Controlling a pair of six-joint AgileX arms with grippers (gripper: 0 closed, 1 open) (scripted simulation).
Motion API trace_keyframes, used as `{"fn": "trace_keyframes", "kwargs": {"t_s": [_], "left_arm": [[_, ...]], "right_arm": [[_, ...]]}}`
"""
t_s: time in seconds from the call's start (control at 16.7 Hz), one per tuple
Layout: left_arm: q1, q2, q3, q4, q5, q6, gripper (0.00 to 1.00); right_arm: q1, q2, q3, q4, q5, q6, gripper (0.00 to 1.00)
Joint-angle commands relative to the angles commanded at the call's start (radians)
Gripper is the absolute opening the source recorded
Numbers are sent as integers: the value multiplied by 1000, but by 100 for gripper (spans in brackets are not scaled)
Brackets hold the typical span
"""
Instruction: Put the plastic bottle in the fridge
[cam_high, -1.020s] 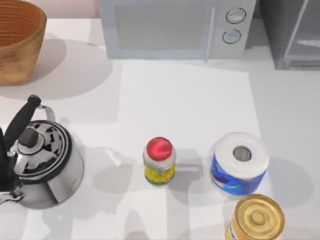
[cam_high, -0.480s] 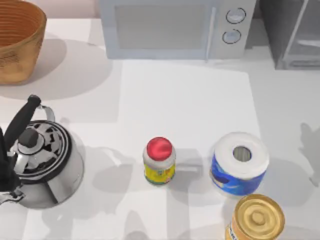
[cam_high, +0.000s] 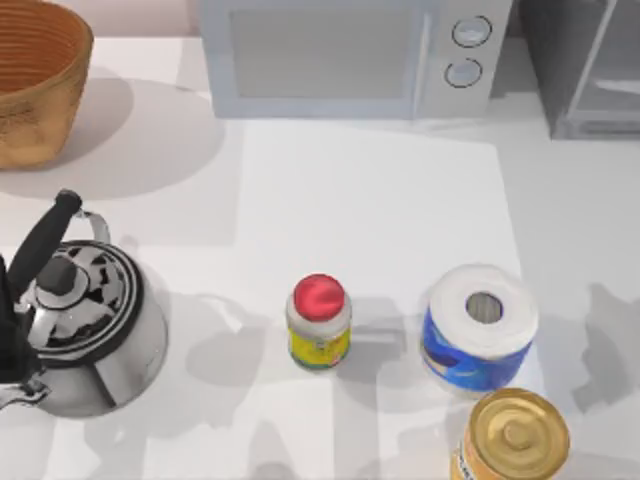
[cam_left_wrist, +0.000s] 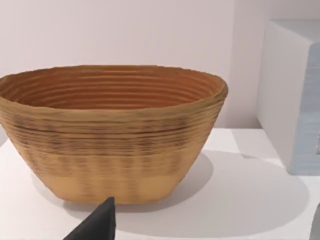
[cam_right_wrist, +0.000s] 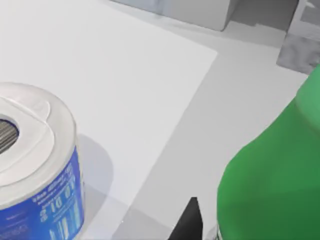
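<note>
i judge my right end effector (cam_right_wrist: 200, 220) is holding the plastic bottle (cam_right_wrist: 270, 170) close beside the paper roll (cam_right_wrist: 35, 165), carrying it, and next i must bring it to the fridge (cam_high: 585, 65) at far right.

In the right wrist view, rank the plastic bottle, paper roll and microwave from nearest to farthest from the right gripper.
1. plastic bottle, at the right gripper.
2. paper roll, standing on the table.
3. microwave, along the back edge.
</note>
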Motion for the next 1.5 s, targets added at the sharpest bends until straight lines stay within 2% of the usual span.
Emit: {"fn": "trace_keyframes", "kwargs": {"t_s": [0.3,0.54,1.08,1.26,1.5], "left_arm": [[0,0,0,0,0,0,100],[0,0,0,0,0,0,100],[0,0,0,0,0,0,100],[0,0,0,0,0,0,100],[0,0,0,0,0,0,100]], "right_arm": [[56,-387,-112,17,281,186,1],[59,-509,-138,25,390,247,1],[44,-447,-89,79,383,254,1],[15,-290,19,200,359,262,1],[-36,62,210,418,311,274,1]]}}
